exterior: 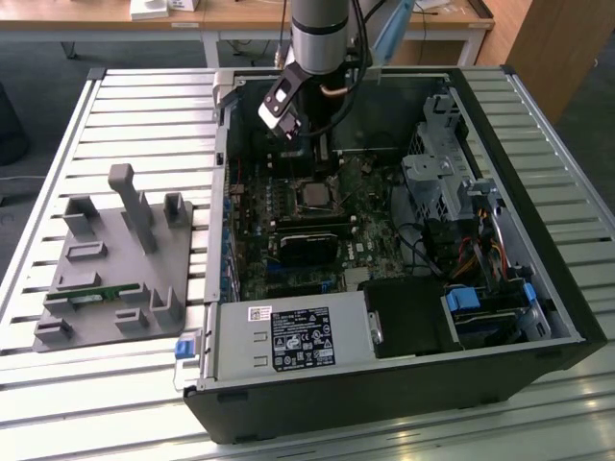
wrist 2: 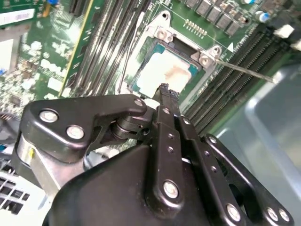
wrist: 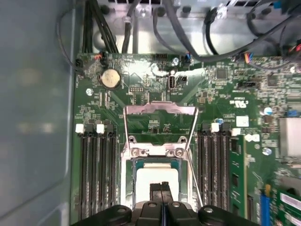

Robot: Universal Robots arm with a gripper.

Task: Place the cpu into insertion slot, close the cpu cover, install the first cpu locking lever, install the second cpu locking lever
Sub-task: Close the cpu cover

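Note:
The cpu (wrist: 155,178), a flat chip with a silver-grey top, lies flat inside the black-rimmed insertion slot (wrist: 133,175); the second wrist view shows the cpu (wrist 2: 162,73) with a faint smear on its top. The cpu cover (wrist: 160,109), a thin metal frame, stands swung open behind the slot. A thin locking lever (wrist: 194,136) runs up along one side of the slot and appears as a bare rod, the lever (wrist 2: 244,70). My gripper (wrist: 161,189) hangs just above the cpu's near edge, fingers pressed together with nothing between them. In the exterior view the gripper (exterior: 322,161) is inside the open case, over the slot (exterior: 315,196).
Long memory slots (wrist: 96,174) flank the socket on both sides. A black card (exterior: 309,245) lies in front of the socket, a power supply (exterior: 288,338) nearer still. A drive cage (exterior: 437,173) and cables crowd the exterior view's right. A grey fixture plate (exterior: 115,259) sits outside the case.

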